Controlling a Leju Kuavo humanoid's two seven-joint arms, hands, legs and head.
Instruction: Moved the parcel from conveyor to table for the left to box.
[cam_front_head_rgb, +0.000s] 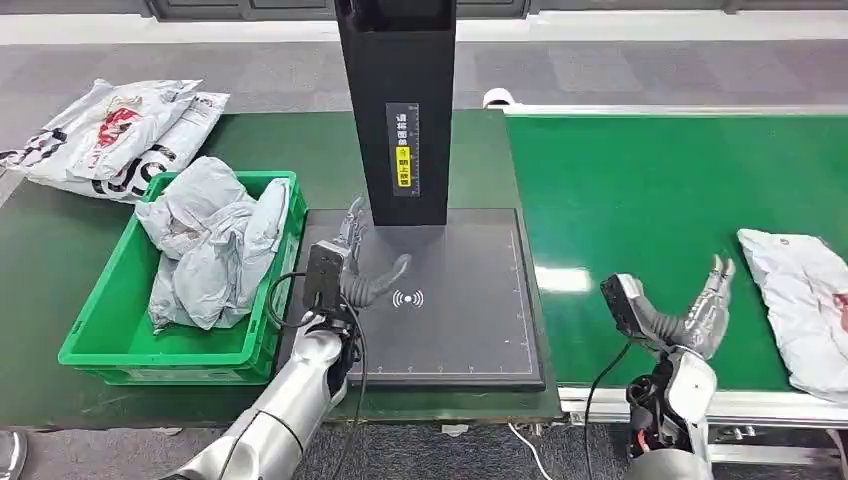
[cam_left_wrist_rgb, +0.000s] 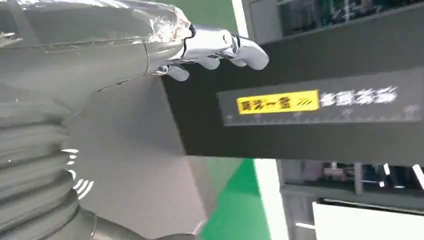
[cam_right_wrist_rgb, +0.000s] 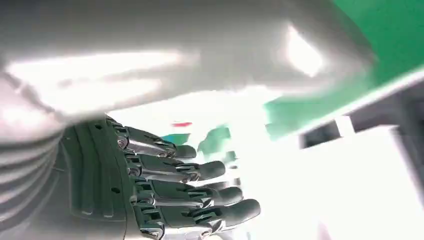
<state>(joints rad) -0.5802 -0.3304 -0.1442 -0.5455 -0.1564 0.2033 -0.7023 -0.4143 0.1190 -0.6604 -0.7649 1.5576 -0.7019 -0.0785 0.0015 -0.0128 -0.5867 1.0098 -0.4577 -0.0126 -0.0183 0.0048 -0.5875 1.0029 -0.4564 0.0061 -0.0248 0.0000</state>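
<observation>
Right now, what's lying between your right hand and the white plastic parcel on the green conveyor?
Nothing: in the head view, only bare green conveyor belt separates the right hand from the white plastic parcel.

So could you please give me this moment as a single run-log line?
left hand: open over scanner pad | right hand: open over conveyor, short of parcel | bin: holds grey bags

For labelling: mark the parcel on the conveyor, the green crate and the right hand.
parcel (cam_front_head_rgb: 800, 300): head view, middle of the white bag.
green crate (cam_front_head_rgb: 100, 322): head view, left wall.
right hand (cam_front_head_rgb: 708, 305): head view, palm.
</observation>
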